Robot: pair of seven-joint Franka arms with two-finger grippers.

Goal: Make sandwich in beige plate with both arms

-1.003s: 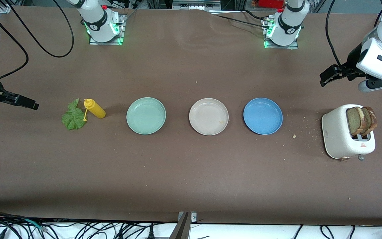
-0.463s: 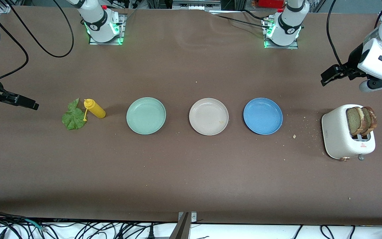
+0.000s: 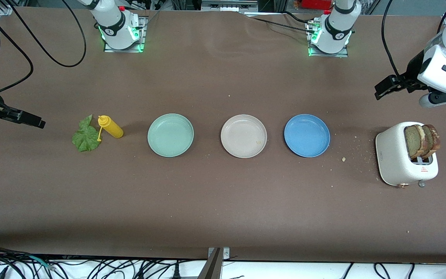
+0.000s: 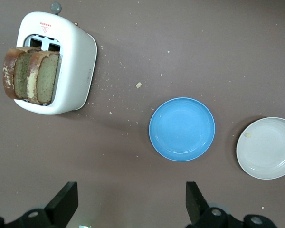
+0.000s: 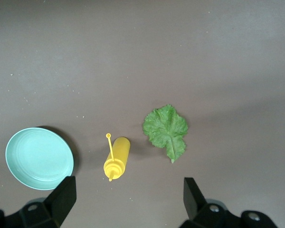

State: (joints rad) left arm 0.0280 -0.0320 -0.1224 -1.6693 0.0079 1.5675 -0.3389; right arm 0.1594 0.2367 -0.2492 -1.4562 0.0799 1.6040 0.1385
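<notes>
The beige plate (image 3: 243,136) (image 4: 266,148) is the middle one of three plates and holds only a crumb. The sandwich's parts lie apart. Two brown-crusted toast slices (image 3: 422,140) (image 4: 31,75) stand upright in the white toaster (image 3: 395,155) at the left arm's end of the table. The green lettuce leaf (image 3: 86,135) (image 5: 166,130) lies flat on the table at the right arm's end. My left gripper (image 3: 380,90) (image 4: 130,199) hangs open over bare table beside the toaster. My right gripper (image 3: 39,123) (image 5: 128,194) hangs open over bare table beside the leaf.
A mint-green plate (image 3: 170,135) (image 5: 38,158) and a blue plate (image 3: 307,135) (image 4: 182,128) flank the beige one. A yellow squeeze bottle (image 3: 110,127) (image 5: 116,157) stands upright between leaf and mint-green plate. Crumbs (image 3: 343,159) are scattered between blue plate and toaster.
The left arm has drifted slightly toward its own end of the table. The right arm and everything on the table stay where they were.
</notes>
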